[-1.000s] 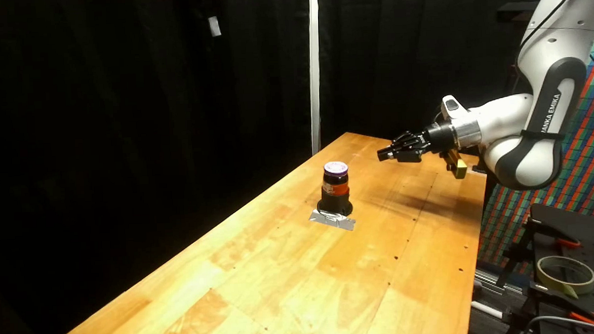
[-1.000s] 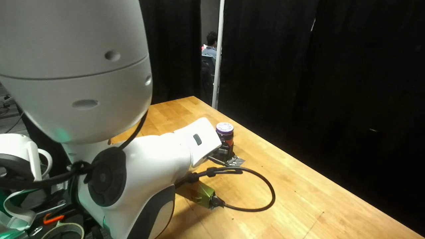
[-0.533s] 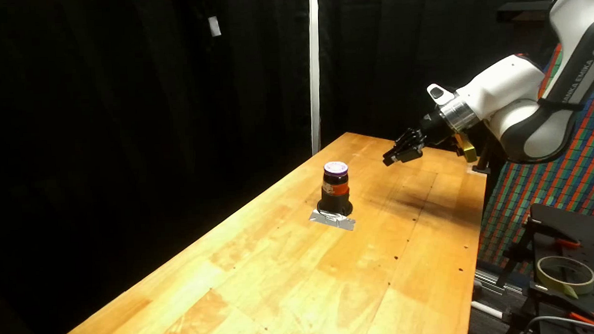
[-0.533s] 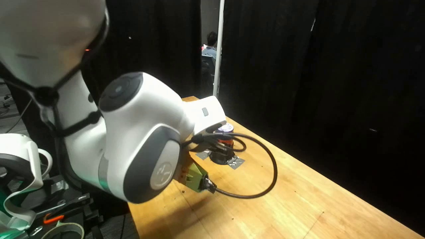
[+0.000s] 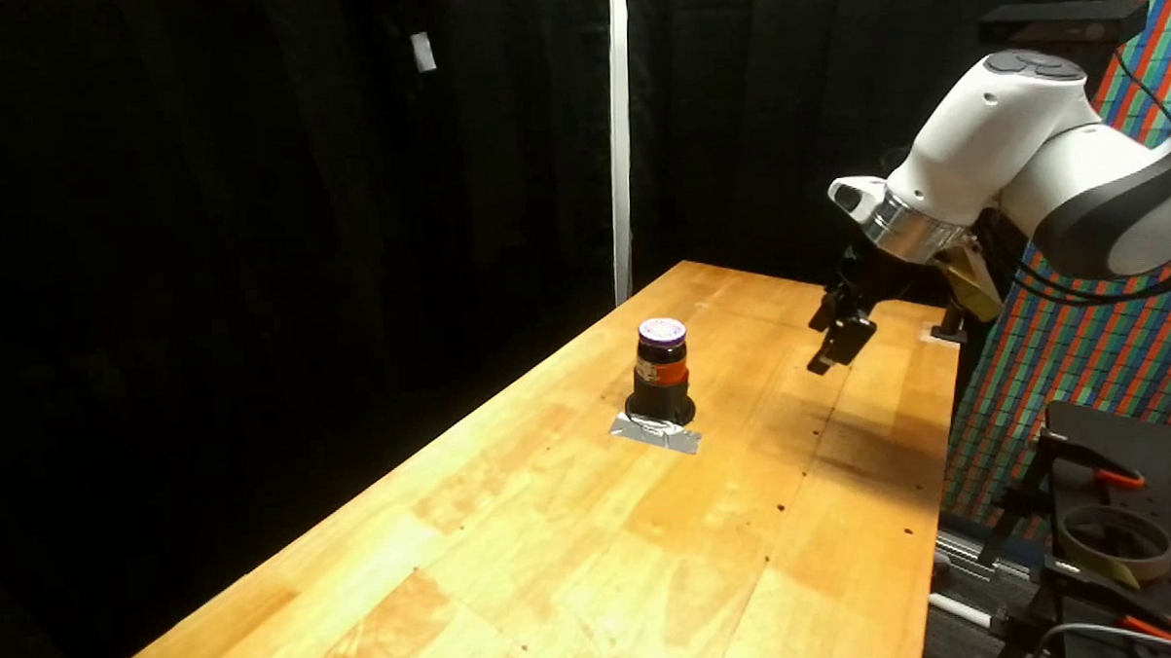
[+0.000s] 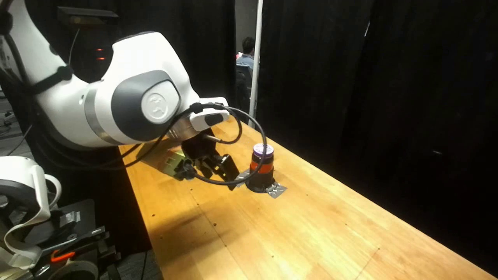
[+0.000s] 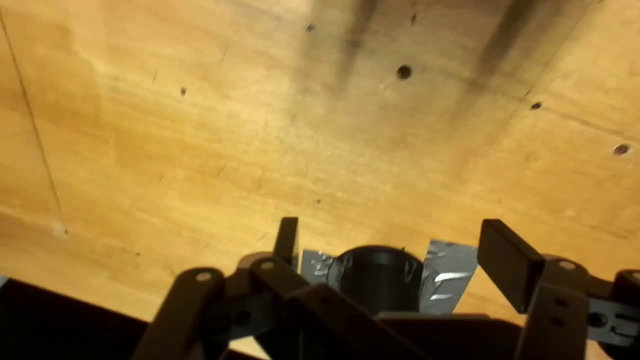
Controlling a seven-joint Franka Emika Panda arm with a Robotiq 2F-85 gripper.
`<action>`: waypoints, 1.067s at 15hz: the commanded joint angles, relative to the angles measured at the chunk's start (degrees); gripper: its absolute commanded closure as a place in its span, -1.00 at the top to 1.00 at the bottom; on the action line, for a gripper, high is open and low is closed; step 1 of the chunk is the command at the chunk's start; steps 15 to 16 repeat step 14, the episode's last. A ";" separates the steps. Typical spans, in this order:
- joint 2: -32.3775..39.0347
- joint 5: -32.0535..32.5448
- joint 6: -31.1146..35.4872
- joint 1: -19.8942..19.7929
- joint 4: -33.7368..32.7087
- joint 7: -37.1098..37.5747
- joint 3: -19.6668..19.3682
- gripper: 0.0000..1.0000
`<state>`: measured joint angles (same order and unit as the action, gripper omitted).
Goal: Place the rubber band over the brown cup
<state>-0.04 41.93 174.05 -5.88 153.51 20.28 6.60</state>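
Note:
The brown cup (image 5: 662,370) stands upright on the table, dark with a reddish-orange band and a pale lid edged in purple. In an exterior view the cup (image 6: 261,167) is partly crossed by the arm's cable. Only its black lower part (image 7: 380,280) shows in the wrist view, beyond the jaws. My gripper (image 5: 820,344) hangs above the wood beside the cup, pointing downward and apart from it. In the wrist view the gripper (image 7: 390,225) is open, with nothing held between its fingers (image 7: 286,240). The rubber band is hidden or out of view.
Grey tape (image 5: 653,436) lies at the cup's foot on the wooden table (image 5: 592,524). A looped cable (image 6: 218,182) hangs from the arm. Beyond the table edge is a black side cart (image 5: 1086,428) with a tape roll (image 5: 1070,546). Black curtains (image 5: 251,234) surround the table.
The arm has drawn back from the cup toward its base, and the gripper has swung to point downward. Its fingers have spread apart. The cup has stayed in place.

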 commanded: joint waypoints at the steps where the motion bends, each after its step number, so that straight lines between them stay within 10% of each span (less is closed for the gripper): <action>1: -2.30 -16.24 -14.45 7.71 0.39 -6.07 1.81 1.00; 8: -11.55 -40.91 -45.71 13.97 -6.84 -19.21 2.52 1.00; 16: -11.20 -39.40 -44.98 13.67 -6.73 -17.73 2.73 1.00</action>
